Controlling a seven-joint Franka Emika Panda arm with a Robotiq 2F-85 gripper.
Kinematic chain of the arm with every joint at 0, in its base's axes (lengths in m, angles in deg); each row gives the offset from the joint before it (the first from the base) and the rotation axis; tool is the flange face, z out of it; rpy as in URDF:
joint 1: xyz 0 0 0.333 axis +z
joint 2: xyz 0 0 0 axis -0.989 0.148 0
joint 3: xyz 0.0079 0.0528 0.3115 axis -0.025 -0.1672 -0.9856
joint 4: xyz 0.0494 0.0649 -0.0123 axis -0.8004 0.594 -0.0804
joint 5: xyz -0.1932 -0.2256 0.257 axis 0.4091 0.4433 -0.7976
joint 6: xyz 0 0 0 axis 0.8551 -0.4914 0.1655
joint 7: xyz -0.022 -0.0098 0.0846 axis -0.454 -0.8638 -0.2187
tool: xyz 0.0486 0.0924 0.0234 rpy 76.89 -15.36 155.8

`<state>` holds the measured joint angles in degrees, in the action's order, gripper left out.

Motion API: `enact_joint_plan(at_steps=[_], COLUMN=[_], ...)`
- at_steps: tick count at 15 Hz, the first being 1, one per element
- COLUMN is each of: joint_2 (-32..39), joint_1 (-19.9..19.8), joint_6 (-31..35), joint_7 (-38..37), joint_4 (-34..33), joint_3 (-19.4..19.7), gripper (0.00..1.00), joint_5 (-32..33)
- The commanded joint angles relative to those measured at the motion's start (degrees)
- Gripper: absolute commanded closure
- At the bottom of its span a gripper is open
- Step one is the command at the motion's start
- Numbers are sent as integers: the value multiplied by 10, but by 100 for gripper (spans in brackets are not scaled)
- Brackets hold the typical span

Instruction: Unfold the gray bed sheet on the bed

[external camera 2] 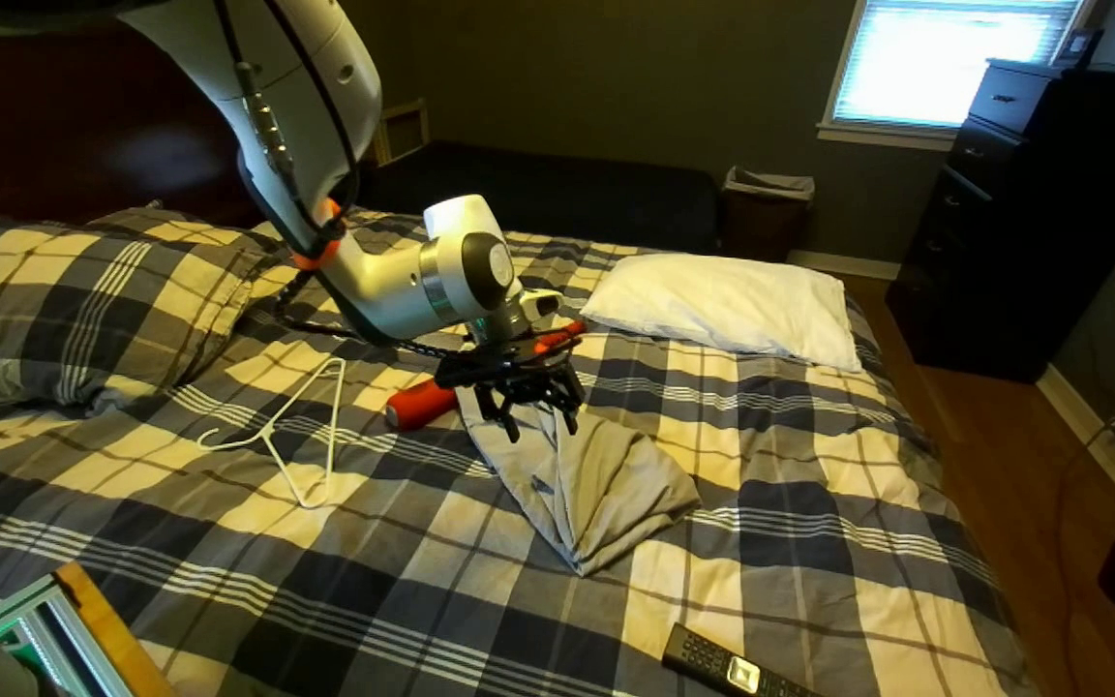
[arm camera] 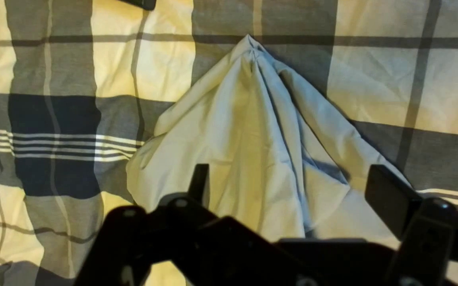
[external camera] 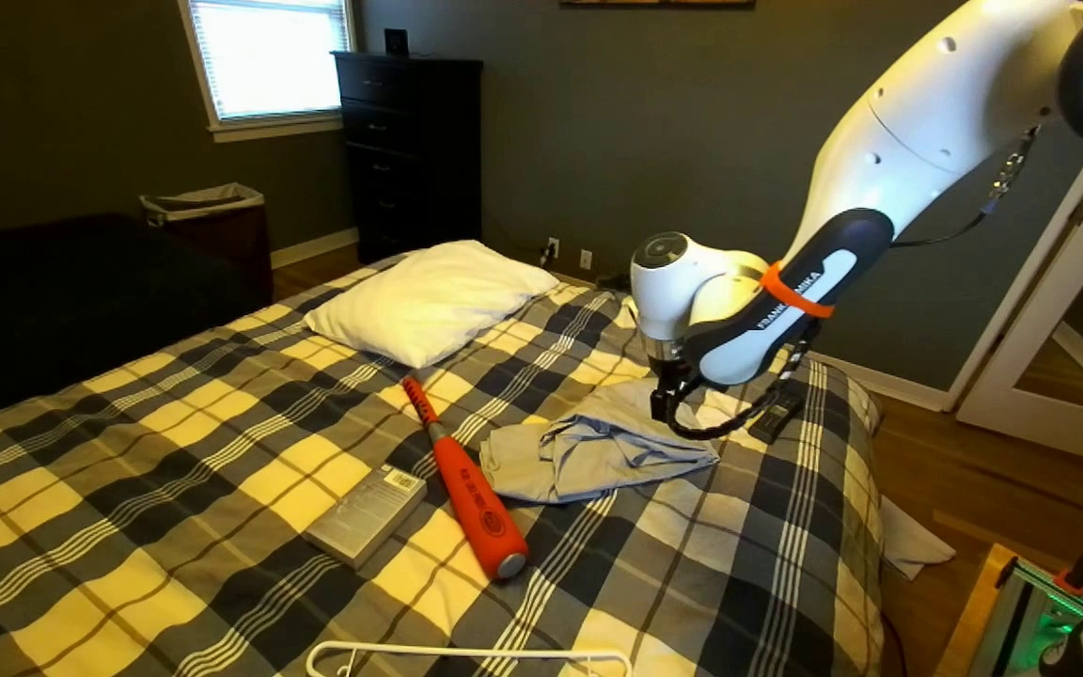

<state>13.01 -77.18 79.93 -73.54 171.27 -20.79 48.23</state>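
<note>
The gray bed sheet [external camera: 598,461] lies bunched and wrinkled on the plaid bed [external camera: 156,480]. In an exterior view the sheet [external camera 2: 616,484] has folds that run together to a point at its near end. In the wrist view the sheet [arm camera: 229,147] narrows to a gathered tip at the top, with deep folds fanning down. My gripper [arm camera: 288,186] is open, its black fingers wide apart with nothing between them. In an exterior view the gripper [external camera 2: 543,431] hangs above the sheet, apart from it. The sheet's lower part is hidden behind the gripper in the wrist view.
An orange-red stick-like tool [external camera: 476,498] lies beside the sheet, touching or very close. A gray box [external camera: 368,514], a white hanger [external camera 2: 272,431], a black remote [external camera 2: 732,668] and a white pillow [external camera: 433,301] also lie on the bed.
</note>
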Motion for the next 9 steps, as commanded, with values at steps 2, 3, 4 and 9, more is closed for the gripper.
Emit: enact_joint_plan(at_steps=[2,3,4,9], joint_2=[-18,-5,20,38], joint_1=[-95,-92,-58,-72], joint_6=[180,162,102,133], joint_7=[149,143,81,107], joint_4=[81,70,34,36], joint_3=[-18,-6,36,20], gripper=[0,0,0,0], joint_5=[-43,-51,-32,-56])
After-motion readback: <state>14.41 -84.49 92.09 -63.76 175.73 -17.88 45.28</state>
